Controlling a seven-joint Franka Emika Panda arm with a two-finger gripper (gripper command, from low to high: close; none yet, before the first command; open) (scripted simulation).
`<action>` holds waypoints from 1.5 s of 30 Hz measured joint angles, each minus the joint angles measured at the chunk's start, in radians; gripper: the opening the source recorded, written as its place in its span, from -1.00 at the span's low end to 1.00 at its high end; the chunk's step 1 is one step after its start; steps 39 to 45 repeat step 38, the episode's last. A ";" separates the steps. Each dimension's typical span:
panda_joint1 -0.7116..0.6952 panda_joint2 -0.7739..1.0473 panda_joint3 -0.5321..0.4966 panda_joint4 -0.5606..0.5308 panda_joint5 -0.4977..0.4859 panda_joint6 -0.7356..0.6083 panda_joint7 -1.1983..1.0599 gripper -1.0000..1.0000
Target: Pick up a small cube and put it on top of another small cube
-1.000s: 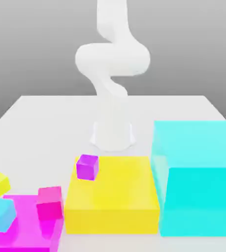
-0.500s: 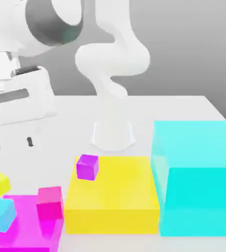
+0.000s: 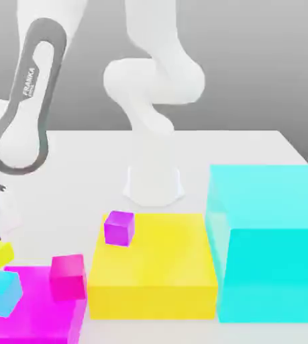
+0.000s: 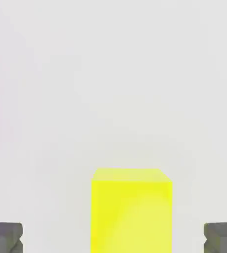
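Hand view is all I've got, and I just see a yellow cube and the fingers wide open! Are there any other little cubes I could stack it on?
Observer: Yes! In the exterior view, a small purple cube sits on top of a wide yellow block.
Operator: Ooh! Any more little ones?
Observer: Two more: a pink cube and a light blue cube, both at a flat magenta block.
Operator: Is anything really big there?
Observer: A big cyan block, taller than the wide yellow one, stands on its exterior view's right side.
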 joint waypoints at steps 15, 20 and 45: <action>-0.021 0.020 0.024 0.006 0.024 0.012 -0.019 -1.00; 0.073 -0.094 -0.055 0.014 -0.156 -0.089 0.011 -1.00; 0.177 -0.098 0.137 0.267 -0.362 -0.301 -0.565 1.00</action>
